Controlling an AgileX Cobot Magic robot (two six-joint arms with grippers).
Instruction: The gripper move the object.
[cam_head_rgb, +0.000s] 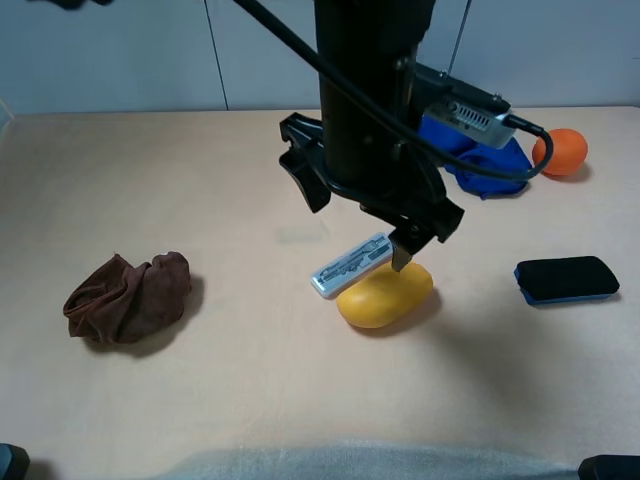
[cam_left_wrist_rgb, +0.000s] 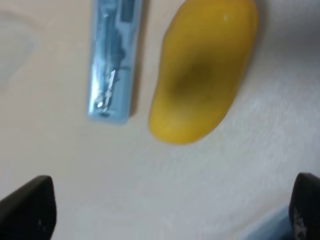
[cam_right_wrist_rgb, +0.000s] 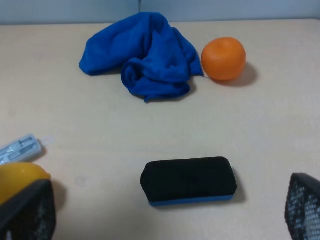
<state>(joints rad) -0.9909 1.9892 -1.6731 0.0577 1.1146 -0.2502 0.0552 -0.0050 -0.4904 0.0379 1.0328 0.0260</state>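
Note:
A yellow mango-shaped object (cam_head_rgb: 385, 295) lies on the table's middle, close beside a white-and-silver flat packet (cam_head_rgb: 351, 264). My left gripper (cam_head_rgb: 358, 215) hangs just above them, open and empty, with one finger over the yellow object's far end. In the left wrist view the yellow object (cam_left_wrist_rgb: 202, 70) and the packet (cam_left_wrist_rgb: 113, 57) lie side by side ahead of the open gripper (cam_left_wrist_rgb: 165, 210). My right gripper (cam_right_wrist_rgb: 165, 212) is open and empty, well above the table, with a black-and-blue eraser (cam_right_wrist_rgb: 189, 181) just ahead of it.
A crumpled brown cloth (cam_head_rgb: 128, 298) lies at the left. A blue cloth (cam_head_rgb: 480, 155) and an orange (cam_head_rgb: 560, 152) sit at the back right, and the eraser (cam_head_rgb: 566, 279) is at the right. The left arm's cable hangs over the blue cloth.

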